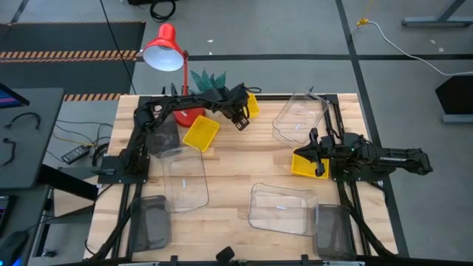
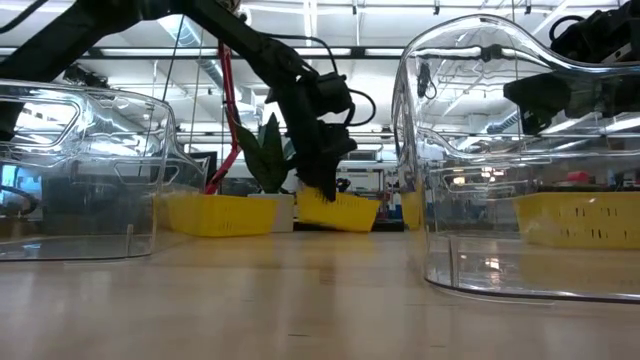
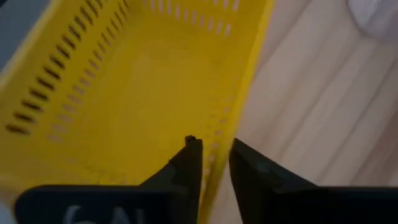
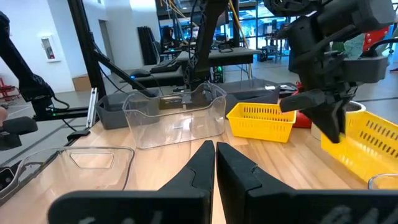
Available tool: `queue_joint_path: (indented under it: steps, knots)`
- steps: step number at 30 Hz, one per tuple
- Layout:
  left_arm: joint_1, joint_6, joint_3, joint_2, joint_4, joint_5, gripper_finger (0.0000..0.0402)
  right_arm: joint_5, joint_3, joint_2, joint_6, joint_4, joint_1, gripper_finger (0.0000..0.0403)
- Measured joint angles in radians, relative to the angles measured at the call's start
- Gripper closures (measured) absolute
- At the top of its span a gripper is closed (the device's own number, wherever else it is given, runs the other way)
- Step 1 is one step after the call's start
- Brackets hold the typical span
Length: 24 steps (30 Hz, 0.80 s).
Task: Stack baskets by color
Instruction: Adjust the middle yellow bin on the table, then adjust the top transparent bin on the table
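The left gripper sits at about twelve o'clock on the table, its two dark fingers set narrowly astride the slotted side wall of a small bright yellow plastic basket; in the left wrist view the wall runs between them. A second small yellow basket lies just beside it, toward ten o'clock. To do this step well, the fingers should probably bite low and square on the wall so the basket hangs level, then carry it over the second basket with rims aligned before lowering. The right gripper waits at three o'clock, fingers pressed together, above a third yellow basket.
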<state>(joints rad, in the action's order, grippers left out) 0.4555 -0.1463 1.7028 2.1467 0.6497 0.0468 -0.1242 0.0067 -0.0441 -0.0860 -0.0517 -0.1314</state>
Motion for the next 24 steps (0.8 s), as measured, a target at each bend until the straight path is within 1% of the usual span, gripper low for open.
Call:
queue_joint_path:
  steps: [4,6,8,10,12,14,16,18,20,24]
  knots:
    - [-0.023,0.042,0.000,-0.003,0.040,0.001,0.0273,0.000,0.000,0.000,0.000,0.000,0.000,0.0380]
    - [-0.036,0.092,0.006,-0.006,0.069,0.000,0.0255,0.000,0.000,0.000,0.000,0.000,0.000,0.0380]
    - [-0.049,0.202,0.050,-0.006,0.159,-0.003,0.0240,0.000,0.000,0.000,0.000,0.000,0.000,0.0380]
    - [-0.065,0.353,0.099,-0.008,0.252,0.010,0.0231,0.000,0.000,0.000,0.000,0.000,0.000,0.0380]
    - [-0.085,0.462,0.131,-0.009,0.295,0.067,0.0225,0.000,0.000,0.000,0.000,0.000,0.000,0.0380]
    - [-0.105,0.510,0.164,-0.009,0.312,0.145,0.0222,0.000,0.000,0.000,0.000,0.000,0.000,0.0380]
    - [-0.121,0.591,0.175,-0.012,0.310,0.212,0.0221,0.000,0.000,0.000,0.000,0.000,0.000,0.0380]
    - [-0.130,0.654,0.172,-0.010,0.315,0.239,0.0223,0.000,0.000,0.000,0.000,0.000,0.000,0.0380]
    - [-0.129,0.628,0.171,0.006,0.266,0.224,0.0227,0.000,0.000,0.000,0.000,0.000,0.000,0.0380]
    - [-0.110,0.493,0.172,0.031,0.175,0.215,0.0239,0.000,0.000,0.000,0.000,0.000,0.000,0.0380]
